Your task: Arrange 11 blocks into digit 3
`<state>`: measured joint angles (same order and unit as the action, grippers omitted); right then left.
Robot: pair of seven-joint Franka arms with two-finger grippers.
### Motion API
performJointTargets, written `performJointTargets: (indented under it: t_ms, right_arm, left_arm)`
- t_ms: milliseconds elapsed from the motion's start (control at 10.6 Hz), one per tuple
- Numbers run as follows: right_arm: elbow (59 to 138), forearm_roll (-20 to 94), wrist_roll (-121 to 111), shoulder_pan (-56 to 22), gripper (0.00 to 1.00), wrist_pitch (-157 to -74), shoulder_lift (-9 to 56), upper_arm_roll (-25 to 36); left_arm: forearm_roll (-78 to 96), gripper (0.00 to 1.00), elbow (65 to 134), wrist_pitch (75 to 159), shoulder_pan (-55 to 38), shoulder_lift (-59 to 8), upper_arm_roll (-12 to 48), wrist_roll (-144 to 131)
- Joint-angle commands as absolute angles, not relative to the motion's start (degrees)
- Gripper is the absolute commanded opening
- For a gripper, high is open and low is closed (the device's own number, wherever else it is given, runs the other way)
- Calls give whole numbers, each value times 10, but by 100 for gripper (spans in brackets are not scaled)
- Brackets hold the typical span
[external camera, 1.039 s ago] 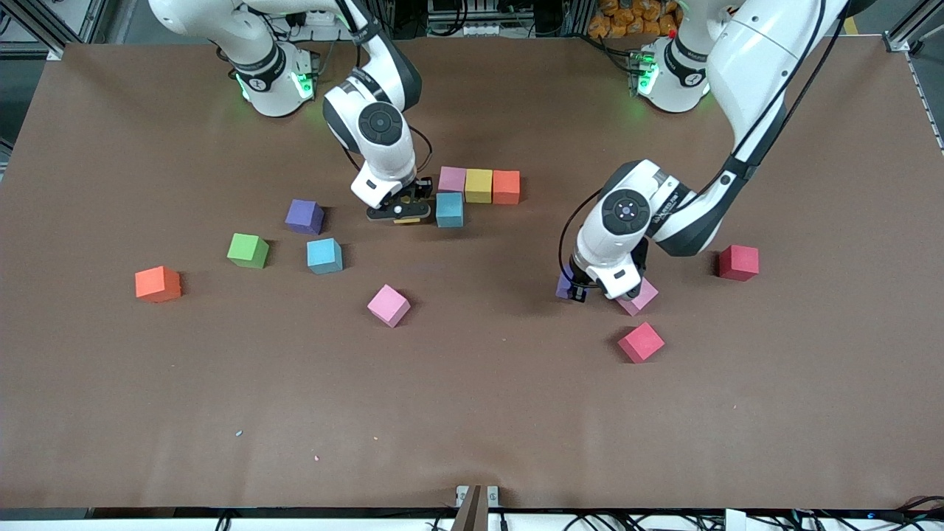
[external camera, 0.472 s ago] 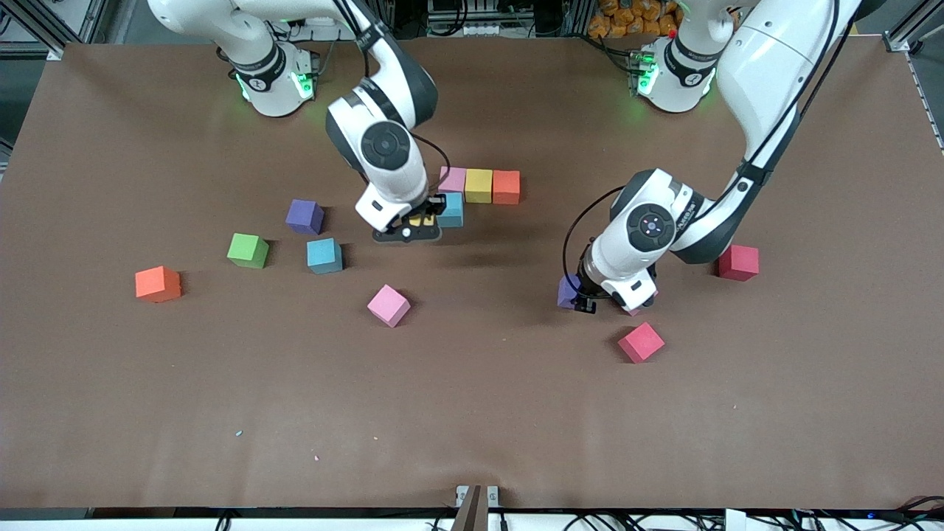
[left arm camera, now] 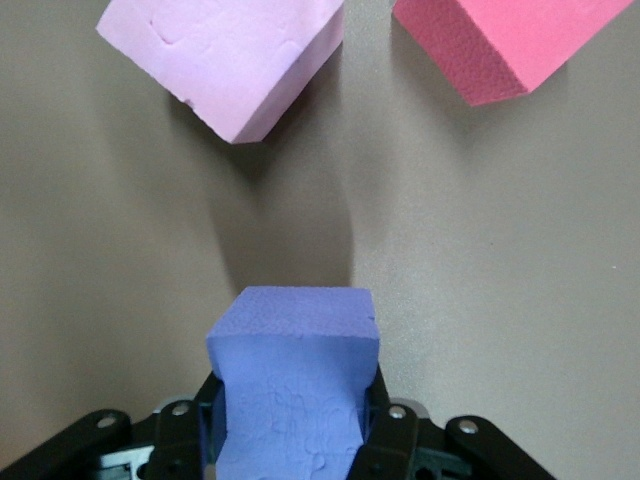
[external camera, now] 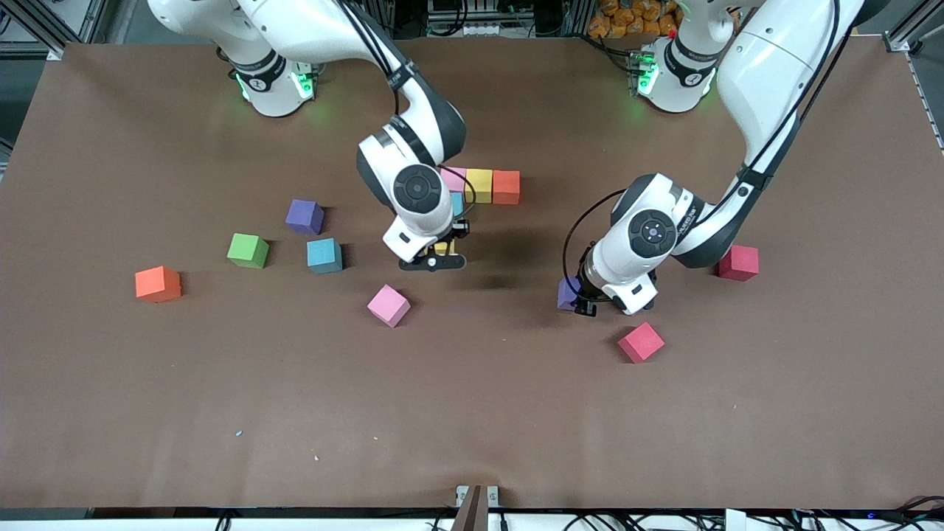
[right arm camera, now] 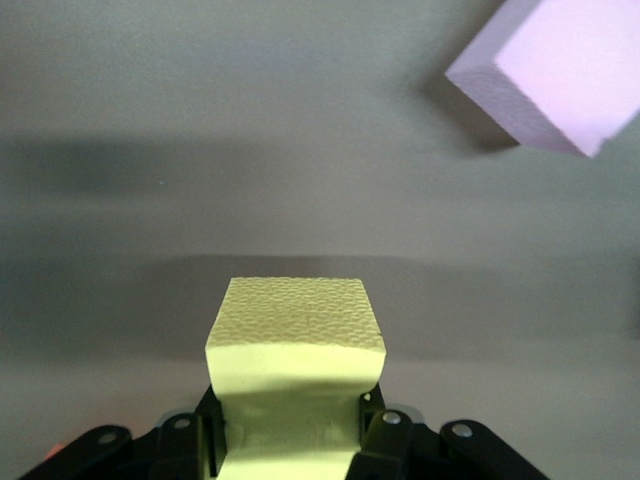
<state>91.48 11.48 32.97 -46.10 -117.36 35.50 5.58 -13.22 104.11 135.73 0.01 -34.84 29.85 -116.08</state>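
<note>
Landmark: the short row of pink (external camera: 453,177), yellow (external camera: 479,184) and orange (external camera: 506,186) cubes, with a blue cube (external camera: 458,202) touching its pink end on the camera side. The right gripper (external camera: 434,257) is hanging above the table just nearer the camera than this row, its fingers clamping a yellow block (right arm camera: 294,372). The left gripper (external camera: 577,295), toward the left arm's end from the row, is pinching a purple block (left arm camera: 293,385) above the table, beside a pink cube (left arm camera: 228,60) and a red cube (external camera: 640,341).
</note>
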Motion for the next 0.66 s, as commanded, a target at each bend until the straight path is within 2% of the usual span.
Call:
performJointTargets:
  t_ms: [0,567]
  right_arm:
    - [887,123,323,-462,0,-1165,382,54]
    - [904,123,330,-479,0,-1196,395,54]
  left_arm:
    - [-120,0,1029,1342,1,-352,302,-1155]
    - [-120,0,1028,1342,2,-355,302,-1155]
